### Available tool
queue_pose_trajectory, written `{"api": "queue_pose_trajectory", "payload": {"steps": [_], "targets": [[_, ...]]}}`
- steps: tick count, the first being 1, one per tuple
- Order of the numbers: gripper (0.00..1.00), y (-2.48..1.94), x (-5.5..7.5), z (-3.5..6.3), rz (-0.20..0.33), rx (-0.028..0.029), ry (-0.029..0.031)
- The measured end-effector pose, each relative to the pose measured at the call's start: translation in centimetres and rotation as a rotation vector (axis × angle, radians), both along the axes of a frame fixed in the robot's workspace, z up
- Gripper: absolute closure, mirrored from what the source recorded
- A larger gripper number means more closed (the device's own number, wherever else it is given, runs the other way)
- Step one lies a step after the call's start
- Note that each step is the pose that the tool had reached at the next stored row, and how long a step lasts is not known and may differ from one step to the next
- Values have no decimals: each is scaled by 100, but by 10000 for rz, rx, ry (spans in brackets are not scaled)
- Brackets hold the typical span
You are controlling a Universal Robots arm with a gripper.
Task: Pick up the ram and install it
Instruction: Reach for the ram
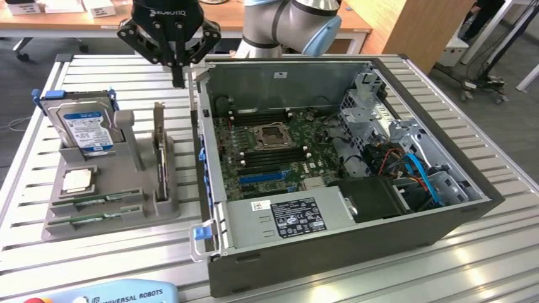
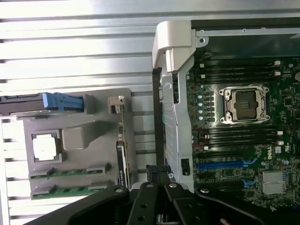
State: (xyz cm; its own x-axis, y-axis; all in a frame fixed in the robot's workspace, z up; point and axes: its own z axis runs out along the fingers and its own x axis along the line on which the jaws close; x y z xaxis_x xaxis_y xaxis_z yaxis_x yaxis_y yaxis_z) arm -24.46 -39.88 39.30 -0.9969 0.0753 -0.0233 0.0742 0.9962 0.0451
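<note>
I see the gripper (image 1: 178, 80) hanging above the slatted table (image 1: 34, 208), over the gap between the grey holder (image 1: 126, 123) and the open computer case (image 1: 337, 252). Its two fingers are pressed together and nothing is between them.

The ram lies in the grey holder, at the end far from the gripper and well apart from it. There are two sticks side by side, each in its own groove: the first ram stick (image 1: 105, 199) and the second ram stick (image 1: 94, 218). Each one is long, narrow and thin, with a green board. Short grey parts of the holder cover each stick in places. I think there are small dark chips along the green, but the view is too coarse to be sure.

Just beside the first ram stick sits a square silver processor chip (image 1: 77, 181). Behind it a hard drive (image 1: 84, 126) stands upright, and a dark expansion card (image 1: 158, 151) stands on edge on the side of the holder next to the case.
</note>
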Motion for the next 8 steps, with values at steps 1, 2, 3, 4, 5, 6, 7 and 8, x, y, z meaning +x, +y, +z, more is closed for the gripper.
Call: {"api": "queue_pose_trajectory", "payload": {"steps": [1, 2, 3, 4, 5, 6, 7, 8], "targets": [[90, 0, -25, 0, 0, 0, 0], [90, 0, -50, 0, 1, -1, 0], [90, 0, -75, 0, 0, 0, 0], [90, 0, -101, 0, -1, 0, 0], [90, 0, -126, 0, 0, 0, 0], [90, 0, -153, 0, -1, -1, 0], [90, 0, -178, -1, 0, 0, 0], [90, 0, -204, -1, 0, 0, 0]]}}
